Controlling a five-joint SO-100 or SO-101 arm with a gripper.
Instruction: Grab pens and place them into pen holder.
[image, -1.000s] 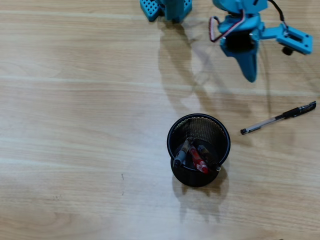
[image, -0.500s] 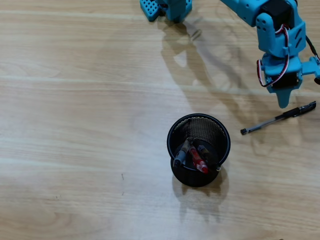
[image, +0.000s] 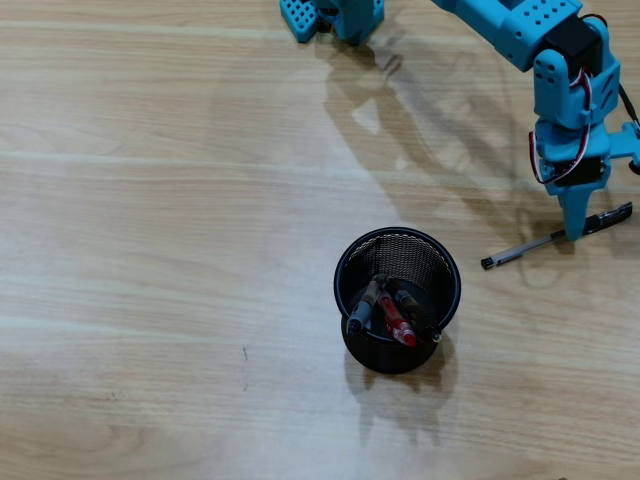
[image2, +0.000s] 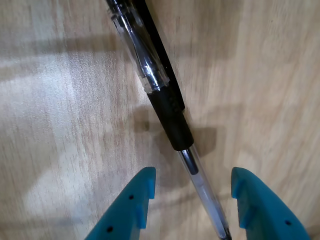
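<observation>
Wrist view: the gripper (image2: 192, 187) is seen with its two blue fingers (image2: 135, 200) spread wide, one on each side of a pen (image2: 165, 105) lying on the wooden table (image2: 60, 100).
Grip: nothing is held; a gap is visible between each fingertip and the pen's clear barrel, so no contact is shown.
Pen on the table: a clear barrel, a black rubber grip section and a black clip are shown; it runs diagonally between the fingers.
Overhead view: the blue arm (image: 560, 70) is posed at the right edge, with the gripper (image: 578, 225) pointed down over the pen (image: 555, 236); whether the tip touches the table cannot be told.
Pen holder: a round black mesh cup (image: 398, 262) is stood near the table's middle, well apart from the loose pen and to its left.
Pens in the cup: three are seen leaning inside, among them a red and clear one (image: 397, 320).
</observation>
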